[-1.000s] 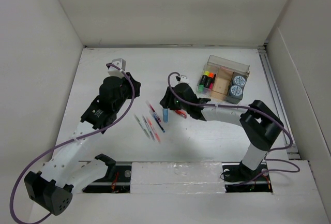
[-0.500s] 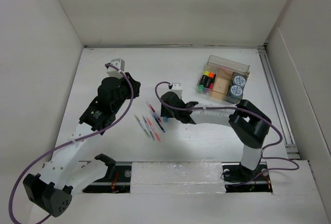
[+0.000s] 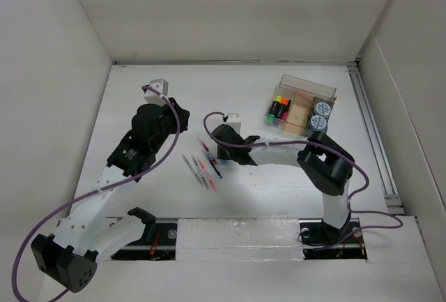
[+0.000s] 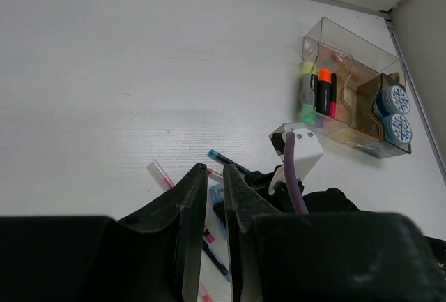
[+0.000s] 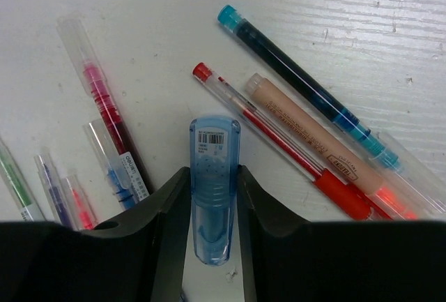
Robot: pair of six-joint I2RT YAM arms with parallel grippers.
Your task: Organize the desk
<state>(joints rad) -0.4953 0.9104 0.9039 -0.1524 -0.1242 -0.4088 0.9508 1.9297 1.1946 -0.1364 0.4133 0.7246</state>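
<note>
The desk (image 3: 279, 190) is a white tabletop with white walls. My right gripper (image 5: 212, 176) is low over it and shut on a translucent blue stick-shaped case (image 5: 214, 176) with a barcode label, held among several loose pens (image 3: 202, 166). In the right wrist view, a teal pen (image 5: 300, 79), a red pen (image 5: 279, 141) and a beige pen (image 5: 313, 138) lie to its right, and a pink pen (image 5: 104, 100) to its left. My left gripper (image 4: 212, 173) hovers left of the pens, its jaws nearly together with nothing between them.
A clear compartmented organizer (image 3: 303, 110) stands at the back right, holding highlighters, a wooden block and two blue-topped round items. It also shows in the left wrist view (image 4: 355, 100). The right arm (image 3: 293, 152) lies across the middle of the desk.
My right gripper has come down to the blue case among the pens and shut on it. The left arm has barely moved.
</note>
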